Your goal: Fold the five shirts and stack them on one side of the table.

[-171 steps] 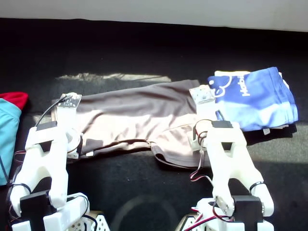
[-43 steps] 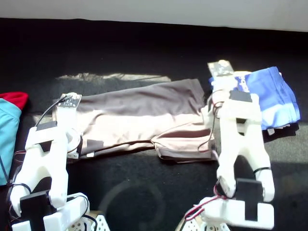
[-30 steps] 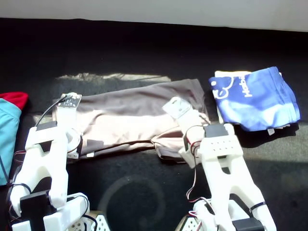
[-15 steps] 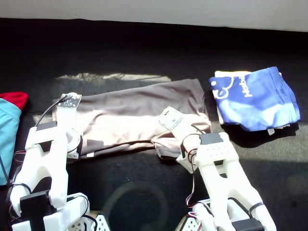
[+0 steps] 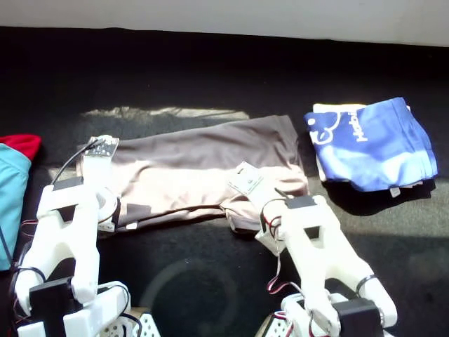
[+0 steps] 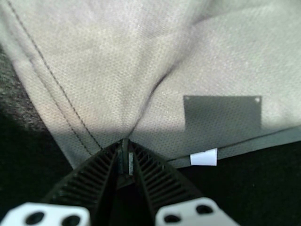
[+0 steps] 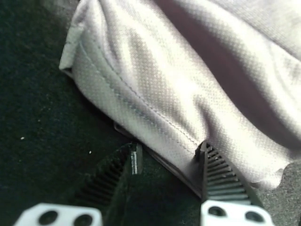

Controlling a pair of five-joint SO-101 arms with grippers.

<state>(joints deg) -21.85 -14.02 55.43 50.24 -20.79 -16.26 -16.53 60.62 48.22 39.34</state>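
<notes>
Black table (image 5: 210, 63): grey shirt (image 5: 196, 158) spread at centre, mid-fold, we judge. Left gripper (image 6: 124, 157) pinches its 8 o'clock corner; right gripper (image 7: 169, 153) agape astride 5 o'clock hem. Next: close right, fold over.

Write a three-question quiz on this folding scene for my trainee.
1. True or false: the left hand is shut on the grey shirt.
2. The folded shirt at the far right of the high view is: A) red B) blue C) teal
3. Fill in: the right hand is ___, jaws either side of the grey shirt's edge.
Key: 1 true; 2 B; 3 open.
</notes>
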